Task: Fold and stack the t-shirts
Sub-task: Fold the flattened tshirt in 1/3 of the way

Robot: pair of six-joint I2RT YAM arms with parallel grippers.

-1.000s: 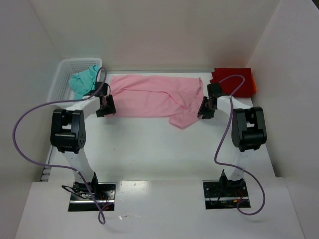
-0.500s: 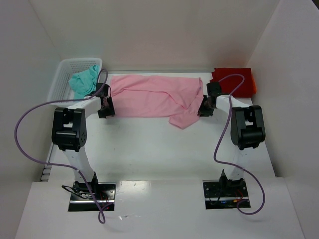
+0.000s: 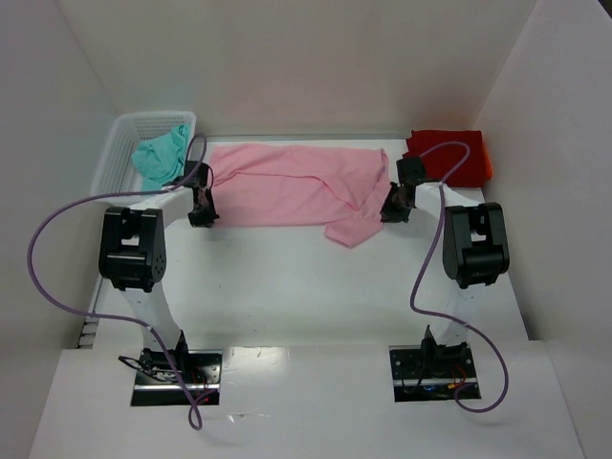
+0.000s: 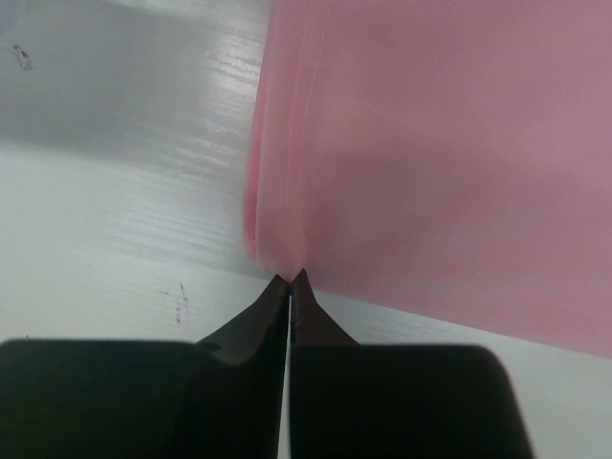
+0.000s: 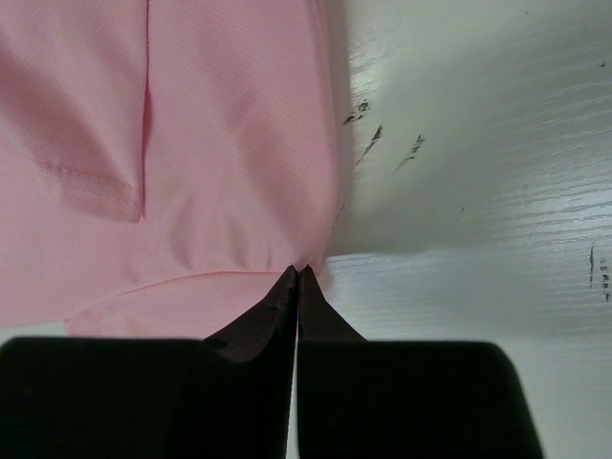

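A light pink t-shirt (image 3: 292,184) lies spread across the back of the table. My left gripper (image 3: 204,212) is shut on its near left corner; in the left wrist view the pink cloth (image 4: 430,153) is pinched at the tips of that gripper (image 4: 289,280). My right gripper (image 3: 394,210) is shut on the shirt's right edge; the right wrist view shows the pink fabric (image 5: 191,143) nipped at its tips (image 5: 297,273). A folded red t-shirt (image 3: 449,156) rests at the back right. A teal t-shirt (image 3: 160,153) sits in the basket.
A white mesh basket (image 3: 120,143) stands at the back left against the wall. White walls enclose the table on three sides. Purple cables loop from both arms over the table's left and right sides.
Both grippers have closed from open onto the pink shirt's edges. The left one has shifted slightly toward the front of the table, the right one slightly toward the back.
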